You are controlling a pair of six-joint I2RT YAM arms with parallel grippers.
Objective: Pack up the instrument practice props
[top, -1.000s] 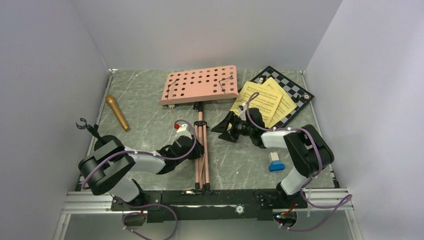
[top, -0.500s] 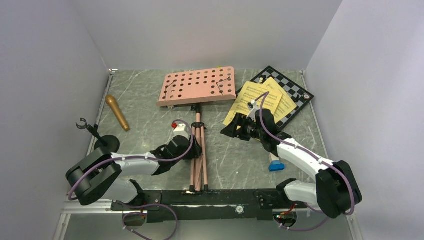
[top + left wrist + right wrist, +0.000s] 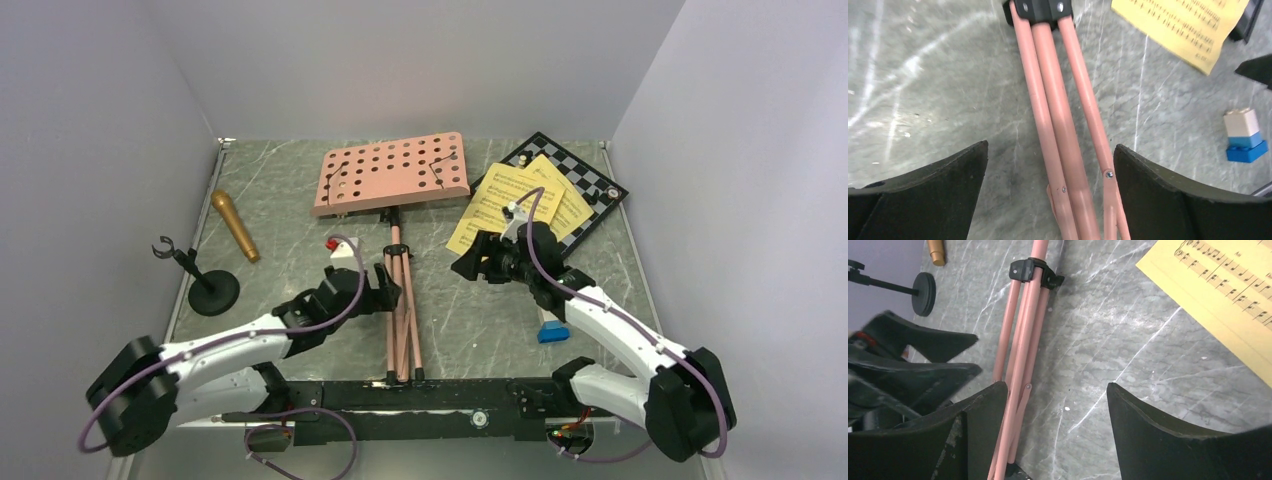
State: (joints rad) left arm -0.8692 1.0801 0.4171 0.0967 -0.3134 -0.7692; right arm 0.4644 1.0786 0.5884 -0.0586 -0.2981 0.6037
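The pink music stand lies flat, its perforated desk (image 3: 392, 172) at the back and its folded legs (image 3: 401, 310) running toward me. My left gripper (image 3: 384, 288) is open and straddles those legs (image 3: 1058, 115) without touching them. To their right, over bare table, my right gripper (image 3: 468, 264) is open and empty; in its wrist view the legs (image 3: 1020, 340) pass behind its left finger (image 3: 983, 415). Yellow sheet-music pages (image 3: 505, 205) lie partly on the chessboard. The gold-brown microphone (image 3: 235, 226) lies at the left, and the black mic stand (image 3: 205, 285) stands near it.
A black-and-white chessboard (image 3: 592, 182) sits at the back right under the pages. A small blue and white brick toy (image 3: 552, 329) rests by the right arm. Grey walls close in the table on three sides.
My left gripper has opened and let go of the stand's legs, and its arm has stretched out. The stand shifted slightly left. The right arm has stretched out too.
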